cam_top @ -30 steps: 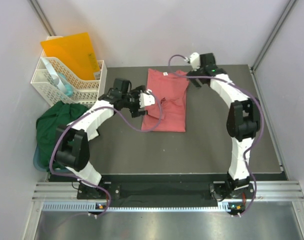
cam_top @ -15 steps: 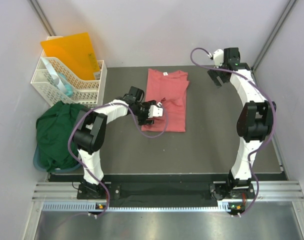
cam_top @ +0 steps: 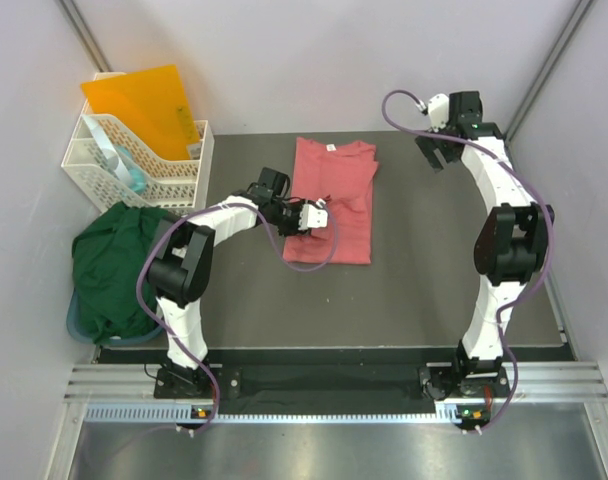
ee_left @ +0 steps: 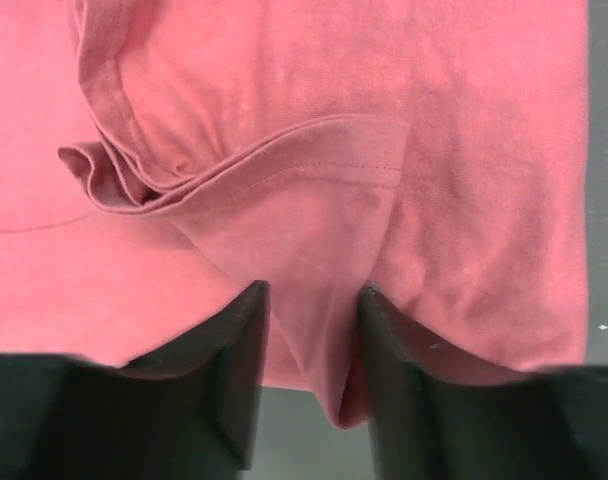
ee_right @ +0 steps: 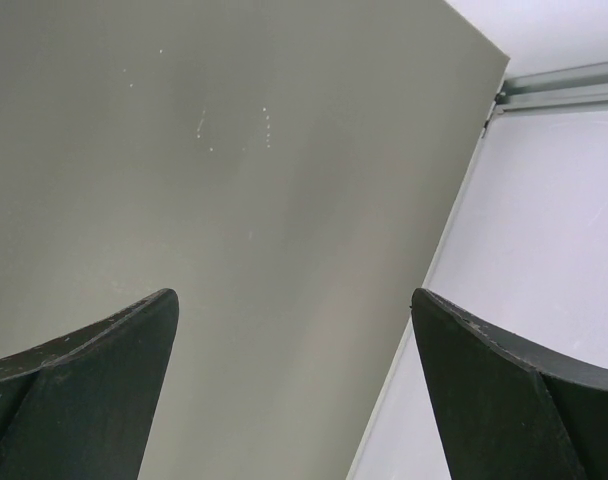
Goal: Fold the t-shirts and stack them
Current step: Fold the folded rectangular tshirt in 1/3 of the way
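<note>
Your left hand (cam_top: 309, 215) sits at the left side of the salmon-pink t-shirt (cam_top: 346, 225) mid-worktop (cam_top: 414, 270), fingers (ee_left: 246, 340) partway together astride a cloth ridge — gripped or not, I can't tell — likely for the next fold, while your right hand (cam_top: 436, 150) hangs spread wide and empty, clear at the far right.

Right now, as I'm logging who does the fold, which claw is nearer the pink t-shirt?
Left. The left claw is on the pink t-shirt, cloth between its jaws; the right claw hangs open beyond the shirt's far right corner.

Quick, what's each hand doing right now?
Left hand: straddling a fold of the salmon-pink cloth t-shirt; grip cannot be told.
Right hand: open, holding nothing.
</note>
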Robot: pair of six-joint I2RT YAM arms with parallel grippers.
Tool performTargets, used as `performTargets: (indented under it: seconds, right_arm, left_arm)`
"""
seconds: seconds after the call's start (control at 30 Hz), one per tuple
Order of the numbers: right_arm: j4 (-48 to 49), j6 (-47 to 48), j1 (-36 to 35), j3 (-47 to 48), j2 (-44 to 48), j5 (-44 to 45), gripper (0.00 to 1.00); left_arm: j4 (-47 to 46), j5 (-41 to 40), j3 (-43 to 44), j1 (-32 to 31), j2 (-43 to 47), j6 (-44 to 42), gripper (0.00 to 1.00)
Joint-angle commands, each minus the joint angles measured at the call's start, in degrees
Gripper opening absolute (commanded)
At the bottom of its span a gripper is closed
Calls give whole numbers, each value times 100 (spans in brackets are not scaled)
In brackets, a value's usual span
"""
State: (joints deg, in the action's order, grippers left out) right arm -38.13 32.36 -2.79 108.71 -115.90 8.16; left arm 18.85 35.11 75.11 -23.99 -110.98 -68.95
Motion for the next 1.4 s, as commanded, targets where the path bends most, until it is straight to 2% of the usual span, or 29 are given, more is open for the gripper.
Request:
performTargets:
  seconds: [0.0,0.07,0.1,0.13,0.3,0.57,0.73,0.83,0.93,1.0,1.07,1.1,1.27,1.37]
  right_arm:
    - [69,-151,-38,397,94,-87,100]
    - [60,-151,-73,380,67,-78,100]
    - [60,-142,-82,362,67,-78,100]
    - [60,-133,-90,353,58,-69,100]
    - [60,-177,-152,336,-12,-69,100]
    - [78,-186,-284,283,-38,-52,100]
    - [69,-160,-310,318,-65,-43,100]
    - [69,-169,-345,266,-65,-25,100]
    - [69,-151,-415,160,-30,1,100]
    - [69,-107,-468,116,-21,10,100]
    - [69,-90,-495,54,14,10,100]
    - [69,-81,-512,37,14,27,100]
    - [104,-19,-556,-86,58,98,100]
    - [113,42,-591,-104,58,133,100]
  left_arm:
    - [-119,171,206,-18,-82,-40,33]
    - [-136,145,223,-18,-99,4,19]
    - [-145,128,232,-18,-108,30,8]
    - [-171,119,241,-18,-108,83,4]
    - [-451,-31,241,-18,-99,329,3]
    - [-1199,-1146,144,26,41,1848,6]
    - [-1498,-1734,-242,96,138,2630,18]
    - [-1569,-2033,-339,122,120,3034,22]
    - [-1613,-2341,-313,149,42,3535,44]
    - [-1543,-2658,-234,175,-46,3773,51]
    - [-1499,-2816,-190,210,-117,3888,53]
    - [-1525,-2843,-199,245,-117,3976,63]
    - [-1525,-2694,-216,289,14,3951,69]
    - [-1376,-2273,-199,298,146,3731,70]
